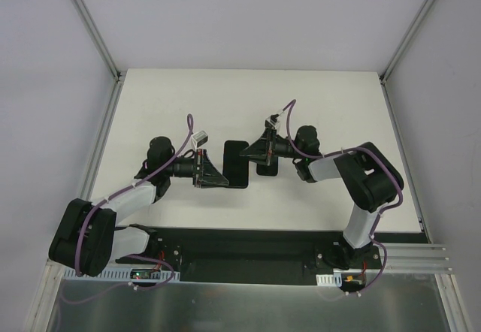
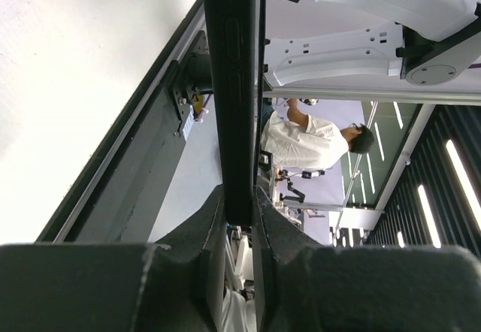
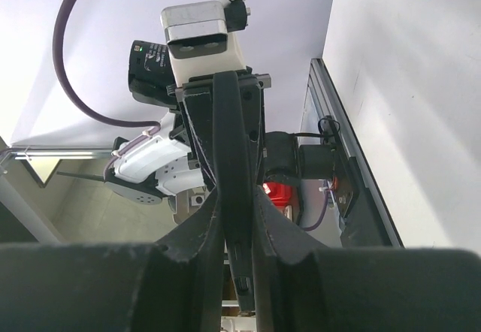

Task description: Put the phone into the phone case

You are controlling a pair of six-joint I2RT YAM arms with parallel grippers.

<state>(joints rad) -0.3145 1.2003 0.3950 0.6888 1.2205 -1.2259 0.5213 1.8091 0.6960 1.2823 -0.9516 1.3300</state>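
One all-black, phone-sized slab (image 1: 237,165) hangs above the white table (image 1: 316,99) between both grippers; it looks like the phone case. My left gripper (image 1: 218,176) is shut on its near-left edge and my right gripper (image 1: 254,152) on its far-right edge. In the left wrist view the slab (image 2: 229,84) stands edge-on, with side-button bumps, pinched between my gripper (image 2: 239,204) fingers. In the right wrist view it (image 3: 229,137) is also edge-on in my gripper (image 3: 234,204). No blue back shows, so I cannot tell whether the phone is inside it.
A dark patch (image 1: 267,170) lies under the right gripper; I cannot tell if it is a shadow or an object. Metal frame rails (image 1: 101,144) run along the table's left and right sides. A black base strip (image 1: 240,249) lies at the near edge.
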